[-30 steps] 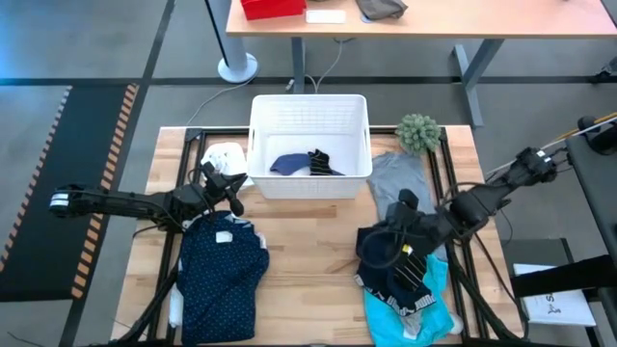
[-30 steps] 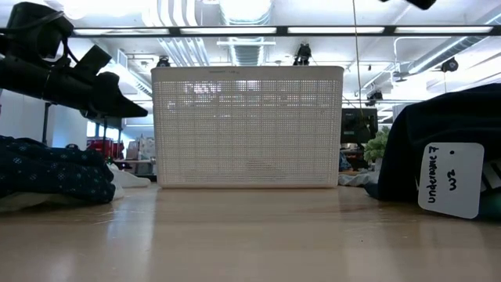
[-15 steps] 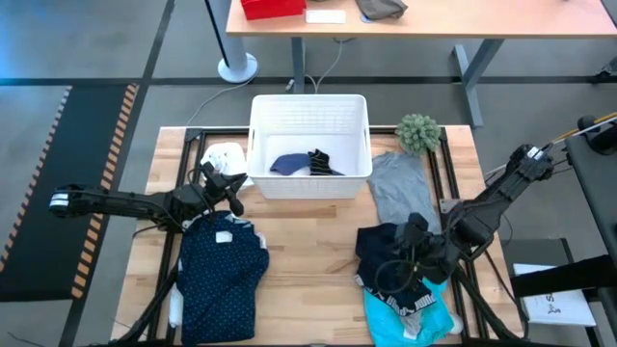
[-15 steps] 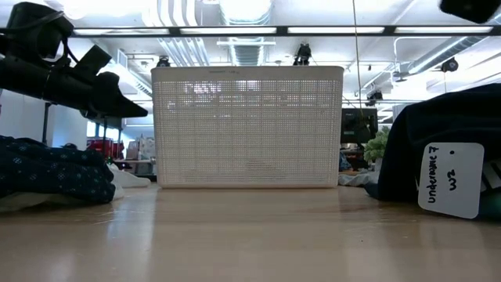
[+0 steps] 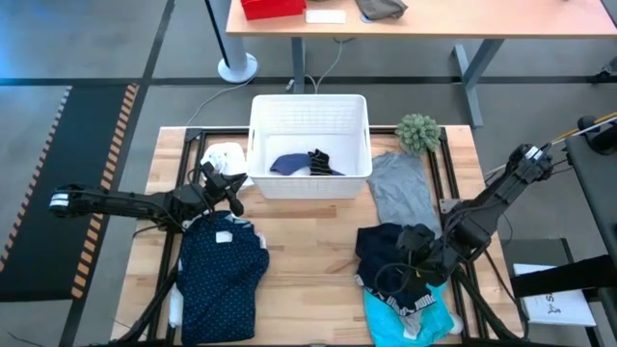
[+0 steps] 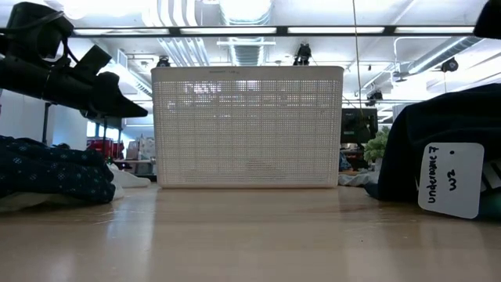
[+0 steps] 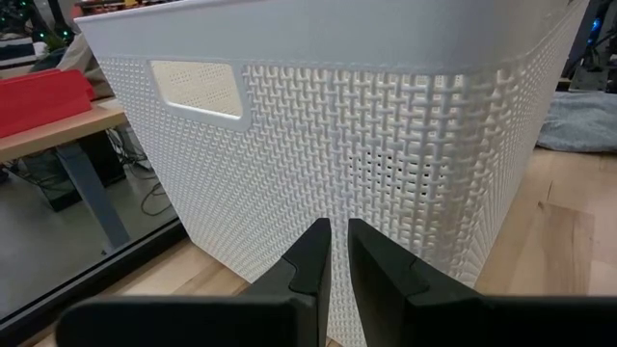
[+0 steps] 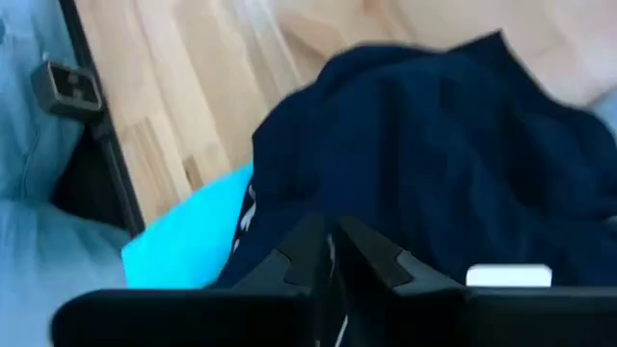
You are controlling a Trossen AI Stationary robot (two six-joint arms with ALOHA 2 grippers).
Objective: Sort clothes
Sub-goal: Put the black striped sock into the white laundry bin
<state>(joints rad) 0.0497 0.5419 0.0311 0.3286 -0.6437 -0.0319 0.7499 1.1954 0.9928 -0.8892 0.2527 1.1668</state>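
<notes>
Near the table's front-right corner, right gripper [image 5: 410,253] hovers over dark navy garment [image 5: 384,247] atop turquoise piece [image 5: 410,313], fingers almost pressed together, nothing pinched. Left gripper [image 5: 234,191], fingers together, waits beside white basket [image 5: 308,108].
</notes>
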